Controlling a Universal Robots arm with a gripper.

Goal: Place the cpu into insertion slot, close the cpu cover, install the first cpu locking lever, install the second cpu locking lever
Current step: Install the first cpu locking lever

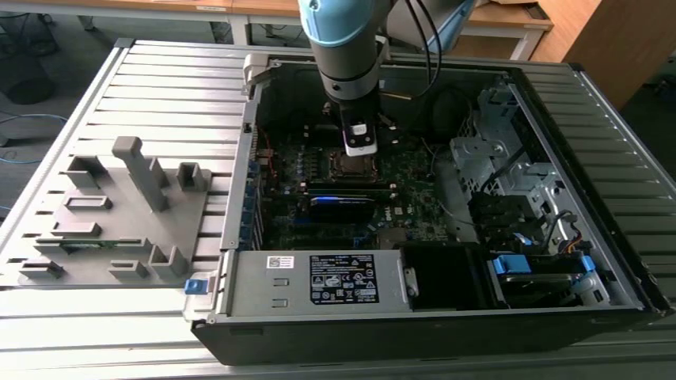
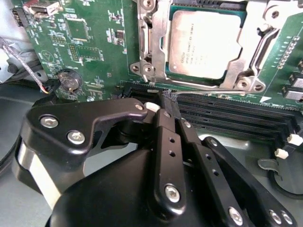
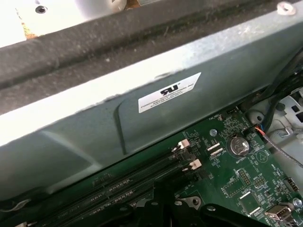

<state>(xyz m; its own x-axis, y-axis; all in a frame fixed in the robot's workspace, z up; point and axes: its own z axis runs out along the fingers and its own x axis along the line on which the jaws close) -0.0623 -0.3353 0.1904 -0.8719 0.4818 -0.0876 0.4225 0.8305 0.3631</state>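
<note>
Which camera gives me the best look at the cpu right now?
The second wrist view: the cpu sits in its socket under the closed metal frame, its silver top plainly visible. In the exterior view the arm covers much of the socket area. The first wrist view faces the case wall.

A ribbed grey metal counter [image 1: 169, 87] fills most of the room's middle, lit brightly along its left side. Beyond it stand pale wooden desks [image 1: 211, 8] on white legs, a wooden cabinet [image 1: 618, 39] at the far right, and grey floor [image 1: 63, 47] on the far left
</note>
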